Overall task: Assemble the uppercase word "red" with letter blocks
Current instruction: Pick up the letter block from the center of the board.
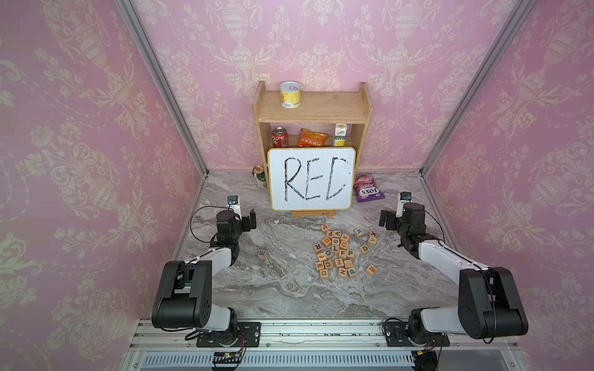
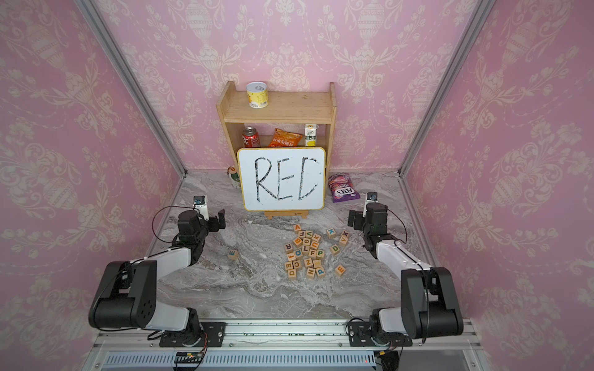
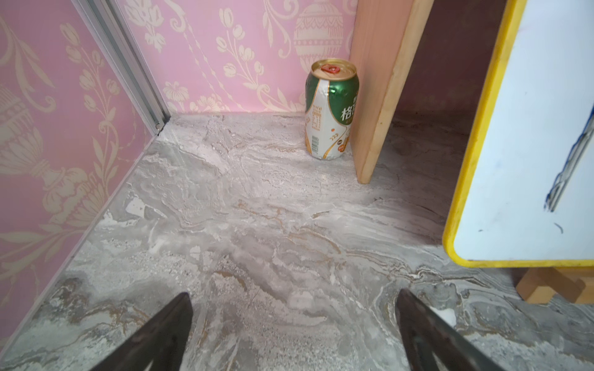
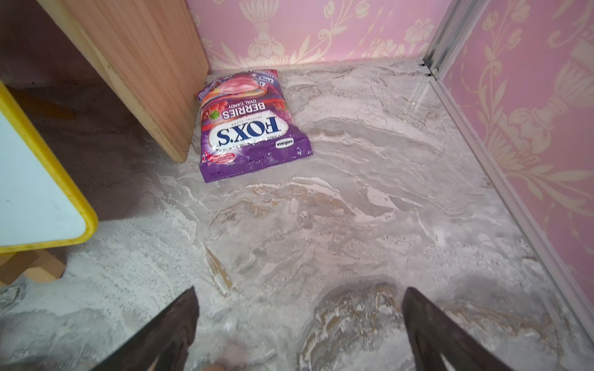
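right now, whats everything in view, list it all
letter blocks: about twenty-five, pale wood, coloured capitals, piled mid-table
lone E block: one, pale, apart, left of the pile
orange E block: one, pale, pile's near edge
shelf: one, wooden, back wall
whiteboard: one, white, yellow rim, on easel before shelf
yellow can: one, top shelf
red can, orange snack bag, white carton: one each, lower shelf
green can: one, table beside shelf
candy bag: one, purple, shelf's other side
table: one, grey marble
left gripper: one, black, open, empty
right gripper: one, black, open, empty
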`<move>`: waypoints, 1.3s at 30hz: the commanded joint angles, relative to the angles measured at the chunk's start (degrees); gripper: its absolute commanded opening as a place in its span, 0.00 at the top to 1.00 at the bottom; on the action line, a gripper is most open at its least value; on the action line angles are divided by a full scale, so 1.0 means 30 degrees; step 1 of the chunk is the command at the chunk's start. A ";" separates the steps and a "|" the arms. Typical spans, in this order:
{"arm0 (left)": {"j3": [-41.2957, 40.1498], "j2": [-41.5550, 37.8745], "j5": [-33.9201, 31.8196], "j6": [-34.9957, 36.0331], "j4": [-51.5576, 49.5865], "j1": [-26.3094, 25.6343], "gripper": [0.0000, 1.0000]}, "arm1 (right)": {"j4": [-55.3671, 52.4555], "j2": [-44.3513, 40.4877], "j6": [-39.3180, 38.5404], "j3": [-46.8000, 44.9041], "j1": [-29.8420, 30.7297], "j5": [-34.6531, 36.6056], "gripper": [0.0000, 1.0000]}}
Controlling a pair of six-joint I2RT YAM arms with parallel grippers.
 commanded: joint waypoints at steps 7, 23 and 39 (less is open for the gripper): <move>0.2854 -0.1949 0.0000 -0.0904 -0.9607 -0.0879 0.01 | -0.5954 -0.3475 0.1300 -0.0059 0.0947 0.0244 0.00; 0.4982 -0.4261 -0.0711 -0.2511 -1.7296 -0.4901 0.01 | -1.4152 -0.5605 0.3054 0.3443 0.2586 -0.3266 0.00; 0.9220 -0.2283 -0.2379 -0.4627 -2.2959 -1.0623 0.01 | -1.9370 -0.7056 0.4256 0.5185 0.5084 -0.2680 0.00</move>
